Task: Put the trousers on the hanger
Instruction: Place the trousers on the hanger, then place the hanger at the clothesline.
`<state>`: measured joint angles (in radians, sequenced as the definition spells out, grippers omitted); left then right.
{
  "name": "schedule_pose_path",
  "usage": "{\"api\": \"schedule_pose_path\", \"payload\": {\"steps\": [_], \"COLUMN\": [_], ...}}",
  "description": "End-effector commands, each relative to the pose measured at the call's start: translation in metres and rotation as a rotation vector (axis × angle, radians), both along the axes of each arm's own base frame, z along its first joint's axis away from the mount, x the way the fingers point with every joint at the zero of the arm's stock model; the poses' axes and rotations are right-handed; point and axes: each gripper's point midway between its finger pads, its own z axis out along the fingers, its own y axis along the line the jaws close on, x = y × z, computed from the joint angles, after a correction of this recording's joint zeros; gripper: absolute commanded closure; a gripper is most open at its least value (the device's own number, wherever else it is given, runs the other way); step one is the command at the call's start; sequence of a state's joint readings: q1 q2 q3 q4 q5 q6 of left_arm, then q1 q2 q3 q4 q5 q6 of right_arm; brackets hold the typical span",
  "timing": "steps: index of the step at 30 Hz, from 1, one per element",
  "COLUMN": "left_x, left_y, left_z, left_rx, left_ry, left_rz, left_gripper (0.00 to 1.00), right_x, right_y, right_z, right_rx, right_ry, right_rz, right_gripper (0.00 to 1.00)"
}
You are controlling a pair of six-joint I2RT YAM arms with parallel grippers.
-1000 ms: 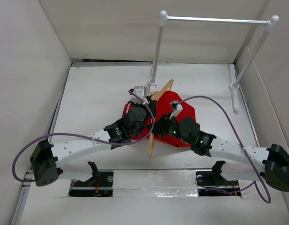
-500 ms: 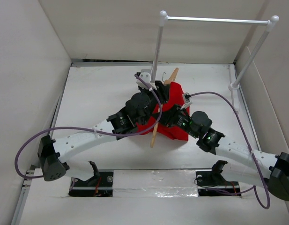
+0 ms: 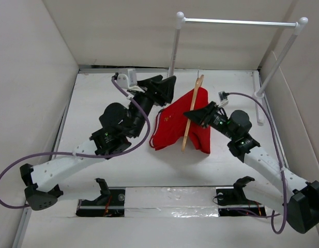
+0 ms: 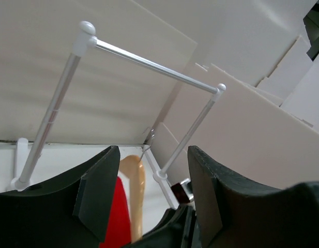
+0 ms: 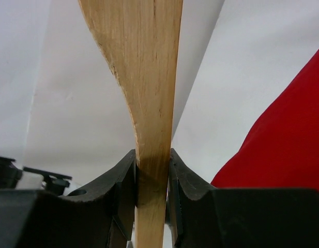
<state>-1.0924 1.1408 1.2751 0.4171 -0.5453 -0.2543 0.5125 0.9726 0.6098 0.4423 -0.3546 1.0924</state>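
Hanger (image 5: 149, 77) clamped in right gripper (image 5: 151, 165), trousers (image 3: 169, 129) seemingly draped across

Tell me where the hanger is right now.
Top view: the hanger is right of centre, clamped in the right gripper, trousers on both sides of it, near the clothes rail.

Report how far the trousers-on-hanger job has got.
Done, apparently: the trousers drape over the hanger, with red cloth on both sides of it. In hand: the right gripper is clamped on the hanger's wood; the left gripper is open and empty. Left: carrying the hanger with the trousers up and hooking it onto the clothes rail.
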Motion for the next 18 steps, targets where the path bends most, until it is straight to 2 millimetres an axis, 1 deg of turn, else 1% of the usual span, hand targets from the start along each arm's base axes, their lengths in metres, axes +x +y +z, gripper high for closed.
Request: {"api": "schedule_pose_path", "payload": {"steps": [1,2,3,4,5,6,7,8,9,10,11,12,13,14,15,16,17,18], "left_x": [-0.009,-0.008,-0.009,-0.009,-0.009,-0.008,-0.008,-0.008,-0.008,-0.009,-0.009,-0.010,-0.010,-0.012,-0.012,-0.013,-0.014,-0.017], "left_y": [0.028,0.034,0.035,0.035,0.036,0.036,0.036,0.037,0.037,0.037,0.038,0.038,0.038,0.039,0.039,0.040,0.042,0.045], "left_z": [0.007,-0.005,-0.012,-0.021,-0.038,-0.046,-0.057,-0.074,-0.082,-0.089,-0.105,-0.113,-0.121,-0.137,-0.144,-0.151,-0.166,-0.170], "left_rx": [-0.053,-0.049,-0.048,-0.041,-0.027,-0.020,-0.011,0.002,-0.003,0.001,0.019,0.015,0.018,0.036,0.038,0.034,0.053,0.035], "left_ry": [-0.025,-0.012,-0.005,0.005,0.032,0.045,0.062,0.082,0.097,0.105,0.125,0.142,0.154,0.171,0.181,0.198,0.220,0.233], "left_rz": [0.038,0.047,0.043,0.040,0.043,0.045,0.046,0.048,0.045,0.041,0.044,0.039,0.035,0.032,0.029,0.025,0.027,0.024], "left_gripper": [0.48,0.49,0.49,0.49,0.49,0.49,0.49,0.50,0.50,0.50,0.50,0.50,0.50,0.50,0.50,0.50,0.50,0.50], "right_x": [-0.016,-0.011,0.000,0.000,0.008,0.018,0.019,0.025,0.036,0.044,0.049,0.062,0.067,0.069,0.075,0.086,0.091,0.102], "right_y": [-0.030,-0.036,-0.052,-0.057,-0.061,-0.074,-0.078,-0.084,-0.089,-0.102,-0.106,-0.111,-0.118,-0.121,-0.126,-0.131,-0.140,-0.145], "right_z": [0.128,0.132,0.143,0.147,0.148,0.151,0.163,0.166,0.165,0.172,0.174,0.169,0.170,0.178,0.178,0.173,0.178,0.172], "right_rx": [0.163,0.157,0.152,0.143,0.133,0.118,0.106,0.097,0.087,0.077,0.071,0.066,0.049,0.042,0.050,0.048,0.036,0.027], "right_ry": [-0.392,-0.403,-0.423,-0.444,-0.445,-0.451,-0.473,-0.478,-0.462,-0.474,-0.471,-0.446,-0.460,-0.478,-0.466,-0.452,-0.461,-0.439], "right_rz": [0.008,0.000,-0.046,-0.031,-0.037,-0.072,-0.069,-0.082,-0.098,-0.133,-0.137,-0.143,-0.140,-0.138,-0.140,-0.143,-0.160,-0.159], "right_gripper": [1.00,1.00,1.00,1.00,1.00,1.00,1.00,1.00,1.00,1.00,1.00,1.00,1.00,1.00,1.00,1.00,1.00,1.00]}}
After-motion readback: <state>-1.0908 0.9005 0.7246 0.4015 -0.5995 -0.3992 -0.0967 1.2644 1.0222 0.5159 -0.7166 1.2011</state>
